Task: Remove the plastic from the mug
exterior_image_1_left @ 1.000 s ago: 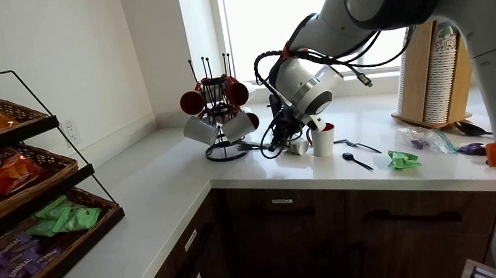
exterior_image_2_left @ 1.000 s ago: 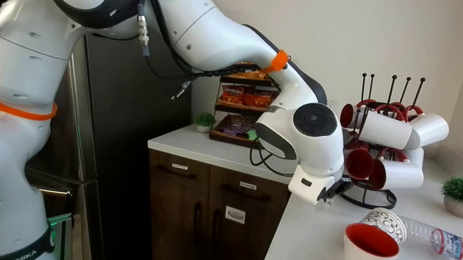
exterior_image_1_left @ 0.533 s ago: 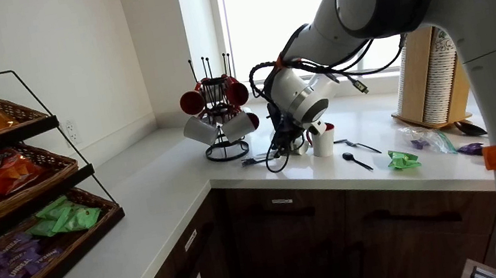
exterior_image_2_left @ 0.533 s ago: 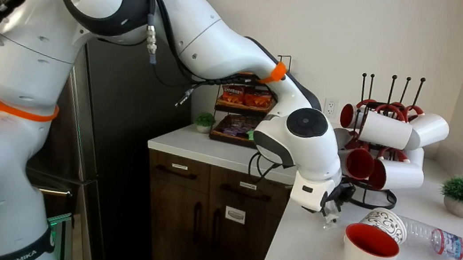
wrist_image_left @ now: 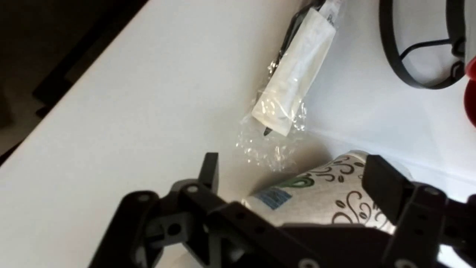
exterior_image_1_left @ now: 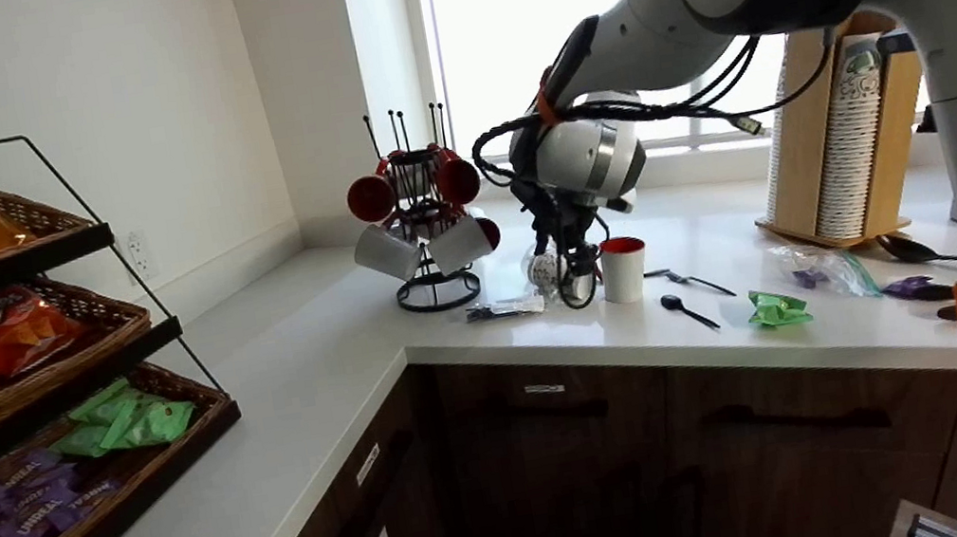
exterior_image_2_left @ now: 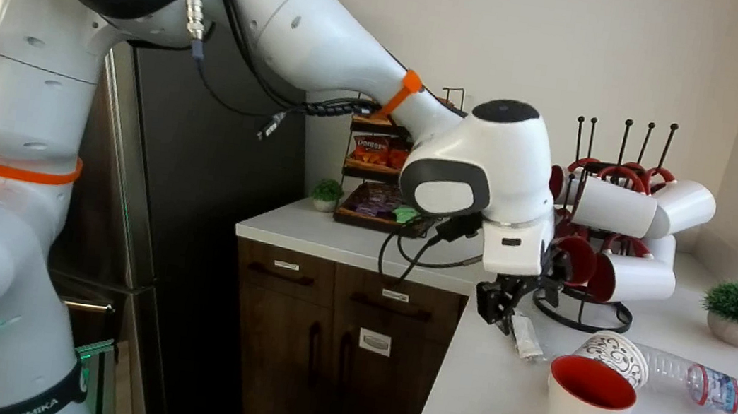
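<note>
Gripper: The black gripper is spread wide, its angular, matte fingers well apart above the smooth white counter.
See-through packet: The task's plastic, a crinkled, glossy see-through packet, lies on the counter at 12 o'clock from the gripper in the wrist view. It is apart from the fingers and wraps a flat off-white paper strip beside slim black pieces.
White mug: In an exterior view the smooth, straight-walled white mug, red inside, stands upright on the counter, with the packet at 9 o'clock, apart from it.
Paper cup: A tapered paper cup with brown swirls and green and blue patches lies on its side, at about 4 o'clock from the gripper's middle in the wrist view, partly hidden by it. Whether it touches the mug cannot be told.
Ribbed bottle: In an exterior view a clear bottle lies on its side at 2 o'clock from the mug.
Wire rack: At 12 o'clock from the mug in an exterior view, a black rack of thin, ball-tipped rods bears hanging mugs, white outside, red inside.
Black spoon: In an exterior view a smooth black spoon lies between 4 and 5 o'clock from the mug; a crumpled green wrapper lies farther off, near 4 o'clock.
Wooden dispenser: Flat panels form a wooden dispenser at 2 o'clock from the mug in an exterior view.
</note>
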